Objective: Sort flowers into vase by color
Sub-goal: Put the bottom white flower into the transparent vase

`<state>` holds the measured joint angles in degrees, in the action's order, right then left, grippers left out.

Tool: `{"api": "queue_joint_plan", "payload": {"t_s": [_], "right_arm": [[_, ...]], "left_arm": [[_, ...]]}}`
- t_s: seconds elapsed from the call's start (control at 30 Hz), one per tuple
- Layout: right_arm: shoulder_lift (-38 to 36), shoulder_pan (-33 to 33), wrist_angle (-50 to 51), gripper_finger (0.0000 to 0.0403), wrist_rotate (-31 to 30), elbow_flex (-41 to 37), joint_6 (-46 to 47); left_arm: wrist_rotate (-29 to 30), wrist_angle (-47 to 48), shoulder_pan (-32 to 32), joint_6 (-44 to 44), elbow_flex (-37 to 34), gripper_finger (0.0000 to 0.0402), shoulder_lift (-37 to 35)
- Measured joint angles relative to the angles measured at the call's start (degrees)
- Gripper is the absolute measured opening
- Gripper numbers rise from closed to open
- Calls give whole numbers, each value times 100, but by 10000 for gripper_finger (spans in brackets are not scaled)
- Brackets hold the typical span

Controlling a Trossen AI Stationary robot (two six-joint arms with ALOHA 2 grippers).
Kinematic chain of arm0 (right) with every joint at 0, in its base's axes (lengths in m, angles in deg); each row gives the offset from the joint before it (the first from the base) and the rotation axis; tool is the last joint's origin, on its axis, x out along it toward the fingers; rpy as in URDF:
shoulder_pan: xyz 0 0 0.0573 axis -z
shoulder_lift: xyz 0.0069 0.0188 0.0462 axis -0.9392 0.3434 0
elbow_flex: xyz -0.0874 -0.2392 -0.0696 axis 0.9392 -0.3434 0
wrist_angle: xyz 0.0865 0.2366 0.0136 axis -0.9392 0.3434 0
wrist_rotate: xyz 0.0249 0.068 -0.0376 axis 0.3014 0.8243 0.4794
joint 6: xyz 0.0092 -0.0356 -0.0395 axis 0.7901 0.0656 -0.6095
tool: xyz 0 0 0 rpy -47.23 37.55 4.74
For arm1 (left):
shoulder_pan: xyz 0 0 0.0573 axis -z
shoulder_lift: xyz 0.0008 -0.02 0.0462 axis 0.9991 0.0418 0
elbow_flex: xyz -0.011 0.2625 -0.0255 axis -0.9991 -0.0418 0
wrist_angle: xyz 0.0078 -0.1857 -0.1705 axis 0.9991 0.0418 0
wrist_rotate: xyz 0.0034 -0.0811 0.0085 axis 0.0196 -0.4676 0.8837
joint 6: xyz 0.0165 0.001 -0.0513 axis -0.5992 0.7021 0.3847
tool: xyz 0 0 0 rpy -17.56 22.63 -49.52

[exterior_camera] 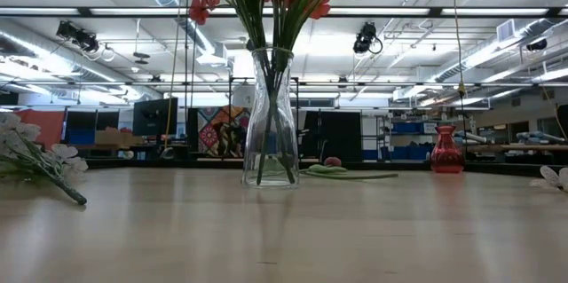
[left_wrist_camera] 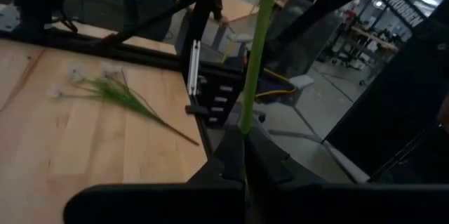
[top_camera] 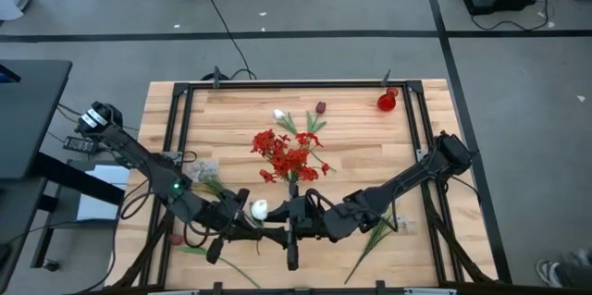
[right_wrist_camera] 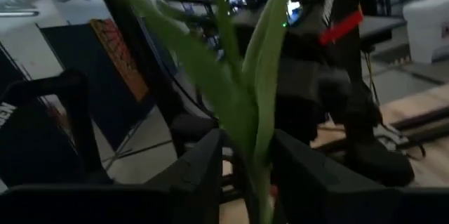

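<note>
Mid hand-off, by the look of it: both my grippers meet at the near edge of the table, w/ a white-bud flower [top_camera: 260, 209] between them. My left gripper [left_wrist_camera: 245, 155] has its fingers pressed together on the thin green stem, which runs straight up out of the pinch in the left wrist view. My right gripper [right_wrist_camera: 247, 155] has fingers spread, the leafy part of the same stem standing in the gap btwn them w/ space either side, so I judge it's closing to take hold, not letting go. The clear vase [exterior_camera: 271, 119] sits mid-table w/ the red blossoms [top_camera: 285, 154] already in it. A small red vase [top_camera: 387, 101] stands at the far right corner, empty as far as I can tell. Loose on the table: another white bud [top_camera: 279, 115] and a maroon bud [top_camera: 320, 107] beyond the clear vase, a pale spray [top_camera: 203, 174] on the left side near my left arm, a green leafy stem [top_camera: 377, 234] under my right arm. Next, I reckon: left lets go of the stem, right carries the white flower bud-up to whichever vase suits white. Needs the stem end lowered squarely into a narrow neck w/o knocking the vase. The red vase is on my right side, so reach should be less of a snag.
</note>
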<state>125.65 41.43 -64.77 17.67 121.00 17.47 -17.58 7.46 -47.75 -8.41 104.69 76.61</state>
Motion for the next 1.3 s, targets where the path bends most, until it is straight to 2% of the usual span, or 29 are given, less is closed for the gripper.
{"api": "queue_joint_plan", "payload": {"t_s": [0.1, 0.23, 0.4, 0.5, 0.63, 0.77, 0.83, 1.03, 1.13, 1.3], "right_arm": [[0, 65, 249, 103, 51, -2, 222], [0, 95, 394, 26, 121, -2, 277], [-46, -39, 733, 18, -481, -2, 163], [-176, -244, 1375, 18, -1230, -2, 94], [-353, -581, 2148, 18, -2705, -2, 83], [-431, -877, 2637, 18, -4432, 0, 33], [-428, -876, 2832, 18, -4781, -2, 56], [-424, -506, 2715, 18, -4817, -68, -144], [-424, -426, 2285, 18, -4786, -70, -646], [-422, -315, 1495, 18, -4404, -70, -1581]], "left_arm": [[2, 4, -4, 28, 0, 1, 0], [12, 36, -4, 63, 0, 7, 0], [249, 241, 17, 71, 0, 55, -38], [571, 597, 28, 230, 0, 93, -174], [842, 1181, 20, 461, 0, 133, -427], [1085, 1581, 7, 631, 0, 144, -660], [1234, 1624, 7, 633, 0, 145, -721], [1470, 1649, -31, 674, 0, 146, -743], [1472, 1682, -31, 735, 0, 146, -743], [1471, 1734, -31, 799, 0, 146, -743]]}}
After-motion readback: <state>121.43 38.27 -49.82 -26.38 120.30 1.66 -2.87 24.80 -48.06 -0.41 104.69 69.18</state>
